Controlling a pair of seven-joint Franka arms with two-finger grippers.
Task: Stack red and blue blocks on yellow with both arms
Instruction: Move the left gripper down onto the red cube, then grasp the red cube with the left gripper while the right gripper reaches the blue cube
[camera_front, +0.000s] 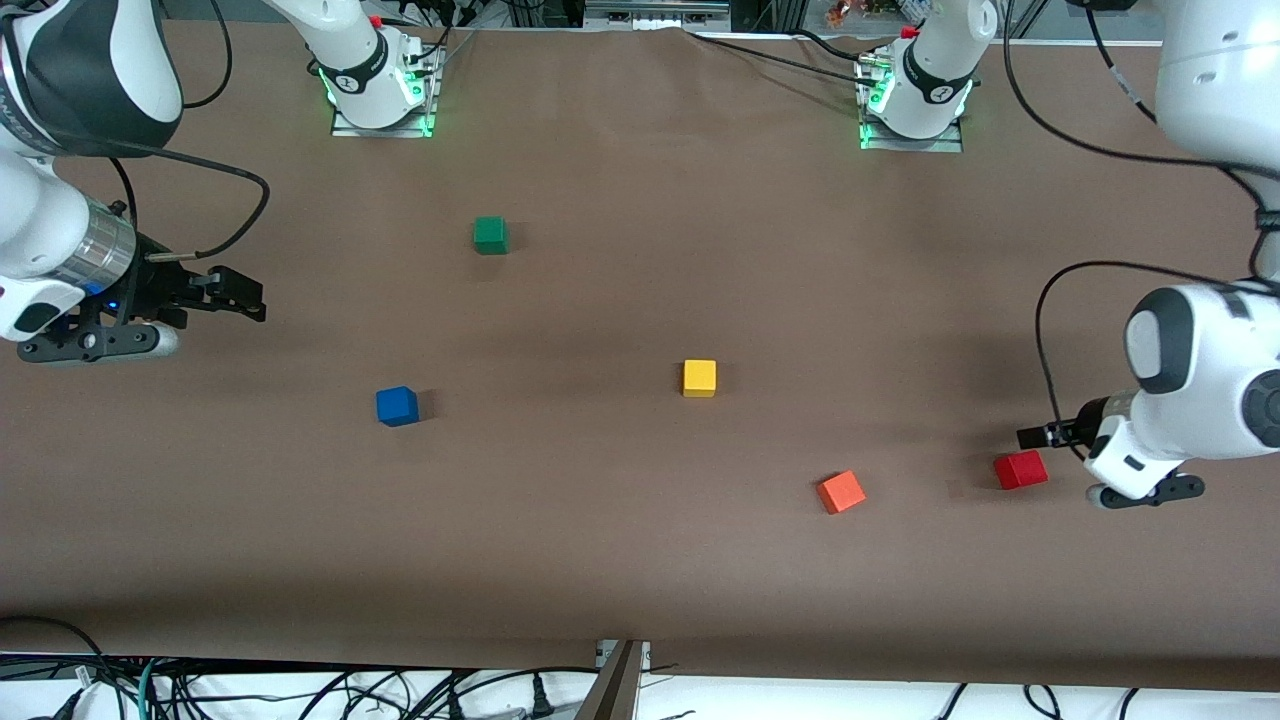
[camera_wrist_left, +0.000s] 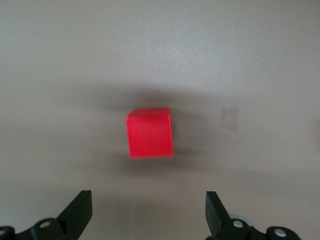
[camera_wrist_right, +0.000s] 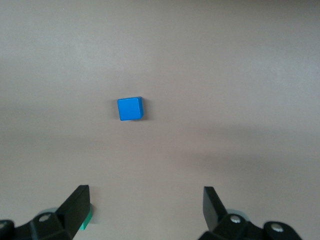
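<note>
The red block (camera_front: 1020, 469) lies near the left arm's end of the table, and the left wrist view shows the red block (camera_wrist_left: 150, 133) ahead of the fingers. My left gripper (camera_front: 1035, 437) (camera_wrist_left: 148, 200) hovers just beside it, open and empty. The blue block (camera_front: 397, 406) (camera_wrist_right: 130, 108) rests toward the right arm's end. Well clear of it, my right gripper (camera_front: 238, 296) (camera_wrist_right: 146, 197) hangs open high over the table top at that end and holds nothing. The yellow cube (camera_front: 699, 378) sits alone mid-table.
An orange cube (camera_front: 841, 491) lies between the yellow cube and the red one, nearer the front camera. A green cube (camera_front: 490, 235) sits farther from the camera, and the right wrist view shows an edge of the green cube (camera_wrist_right: 86, 221) by one finger. Cables run along the table's near edge.
</note>
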